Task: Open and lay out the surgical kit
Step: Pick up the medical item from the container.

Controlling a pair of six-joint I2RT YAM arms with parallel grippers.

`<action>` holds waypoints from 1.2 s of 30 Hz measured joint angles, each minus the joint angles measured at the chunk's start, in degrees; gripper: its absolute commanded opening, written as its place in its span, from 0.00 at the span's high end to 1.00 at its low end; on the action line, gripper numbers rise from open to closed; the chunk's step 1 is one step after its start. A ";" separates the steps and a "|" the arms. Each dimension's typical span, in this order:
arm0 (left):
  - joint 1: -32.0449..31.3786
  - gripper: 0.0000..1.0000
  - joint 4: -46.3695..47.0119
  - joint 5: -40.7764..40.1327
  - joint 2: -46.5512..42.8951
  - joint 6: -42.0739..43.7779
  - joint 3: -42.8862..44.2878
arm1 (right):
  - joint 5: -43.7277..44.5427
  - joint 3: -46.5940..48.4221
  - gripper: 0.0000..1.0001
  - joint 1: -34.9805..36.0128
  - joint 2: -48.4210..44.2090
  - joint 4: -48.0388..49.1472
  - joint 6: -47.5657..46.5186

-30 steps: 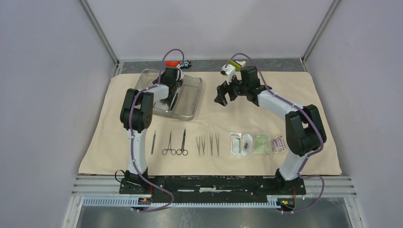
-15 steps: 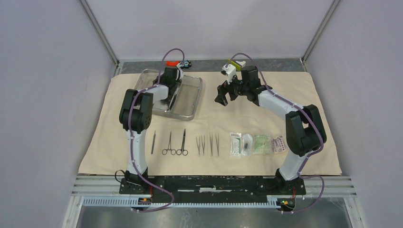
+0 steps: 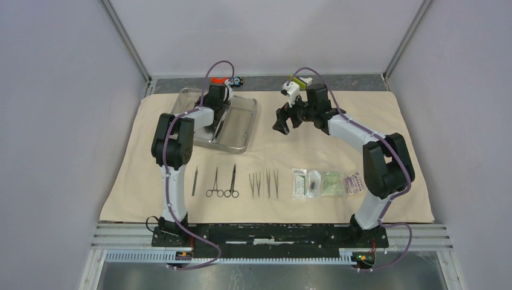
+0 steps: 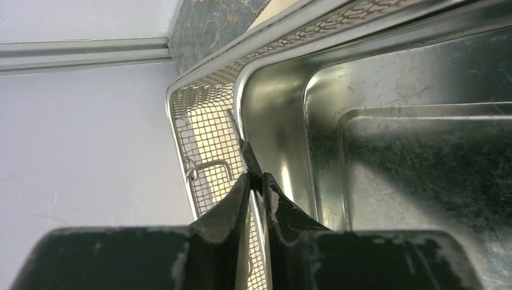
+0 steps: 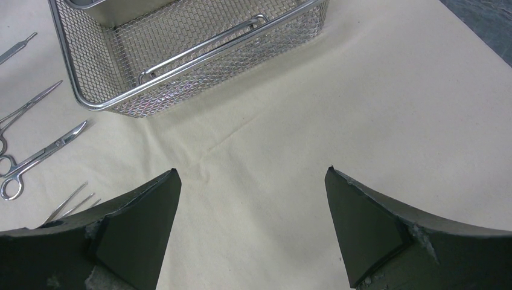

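Left gripper: jaws pinched on the rim of the steel tray, which sits inside a mesh basket at the cloth's far left corner. Right gripper: jaws wide apart, empty, above bare cloth beside the basket. Scissors, tweezers and packets line the cloth's near edge.

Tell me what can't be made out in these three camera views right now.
- Top view: packets too small to read.
- Left wrist view: whether the left tool pinches the steel tray rim; its own tips cover the contact.
- Right wrist view: mesh basket cut off by the top edge.
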 measured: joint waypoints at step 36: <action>0.83 0.98 -21.46 16.68 -10.60 -13.42 5.01 | -0.44 -0.24 0.03 -0.37 0.00 0.02 0.07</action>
